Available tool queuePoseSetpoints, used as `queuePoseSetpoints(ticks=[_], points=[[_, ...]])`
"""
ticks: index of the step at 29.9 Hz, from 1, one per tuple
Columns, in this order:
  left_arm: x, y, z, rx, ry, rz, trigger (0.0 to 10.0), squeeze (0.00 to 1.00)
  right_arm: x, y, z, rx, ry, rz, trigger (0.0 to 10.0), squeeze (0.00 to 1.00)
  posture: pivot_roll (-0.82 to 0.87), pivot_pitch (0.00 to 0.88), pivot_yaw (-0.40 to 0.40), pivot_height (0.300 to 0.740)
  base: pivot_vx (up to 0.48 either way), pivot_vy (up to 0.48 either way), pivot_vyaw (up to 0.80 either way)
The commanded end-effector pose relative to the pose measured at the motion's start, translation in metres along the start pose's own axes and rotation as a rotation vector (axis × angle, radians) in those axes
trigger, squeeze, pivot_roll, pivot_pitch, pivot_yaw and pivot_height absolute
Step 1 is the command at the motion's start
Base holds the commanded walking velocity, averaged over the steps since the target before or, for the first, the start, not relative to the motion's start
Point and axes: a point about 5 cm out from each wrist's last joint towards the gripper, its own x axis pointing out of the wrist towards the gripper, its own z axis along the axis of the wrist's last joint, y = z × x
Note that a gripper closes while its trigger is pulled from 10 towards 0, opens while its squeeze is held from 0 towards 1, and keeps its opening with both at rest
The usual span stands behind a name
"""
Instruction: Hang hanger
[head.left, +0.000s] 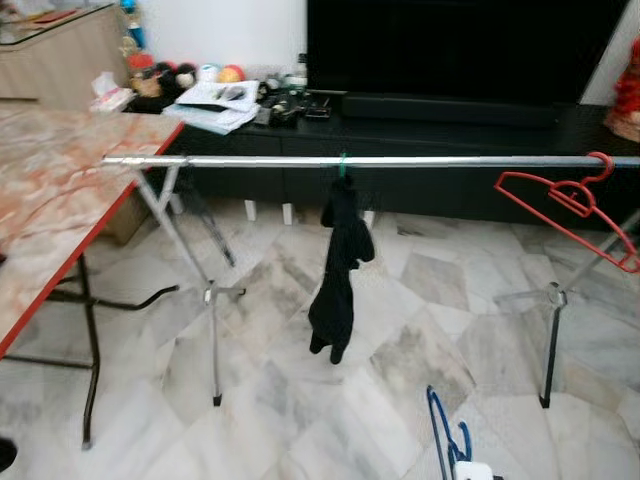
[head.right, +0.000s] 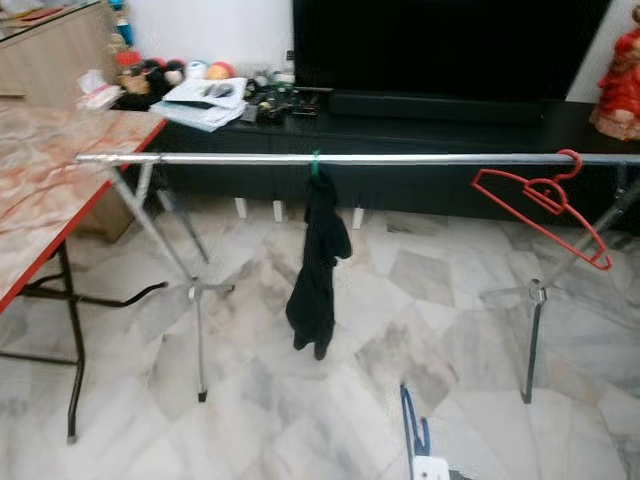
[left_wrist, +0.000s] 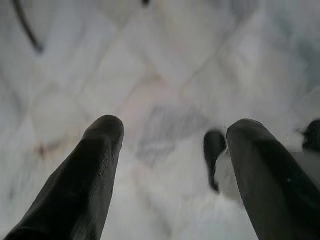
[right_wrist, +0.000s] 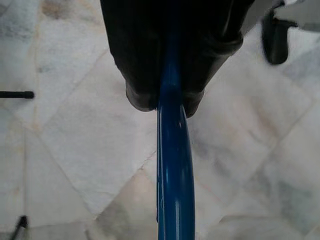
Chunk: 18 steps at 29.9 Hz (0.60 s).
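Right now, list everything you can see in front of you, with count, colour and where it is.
Rail: one, silver, running across the view on metal legs.
Red hanger: one, hooked on the rail near its right end, tilted.
Black garment: one, hanging near mid-rail from a green clip.
Table: one, marbled top with red edge, at left.
TV cabinet: one, black, behind the rail, clutter on its left part.
Floor: pale marble tiles.
Blue hanger: one, held low at right.
Right gripper: fingers shut on the blue hanger.
Left gripper: fingers open, above the floor.
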Motion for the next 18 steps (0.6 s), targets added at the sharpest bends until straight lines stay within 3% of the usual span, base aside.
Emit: queuePoseSetpoints(ticks=[1,18], points=[[-0.001,-0.003,-0.005,0.0,0.014,-0.009,10.0,0.0,-0.001,-0.006,-0.005,0.006,0.009,-0.019,10.0,0.0,0.03,0.073,0.021,0.74,0.285,0.0,0.0],[0.0,-0.005,-0.003,0.005,0.004,-0.018,10.0,0.0,0.002,0.001,0.013,0.019,-0.049,-0.005,10.0,0.0,0.03,0.056,0.025,0.74,0.289,0.0,0.0]])
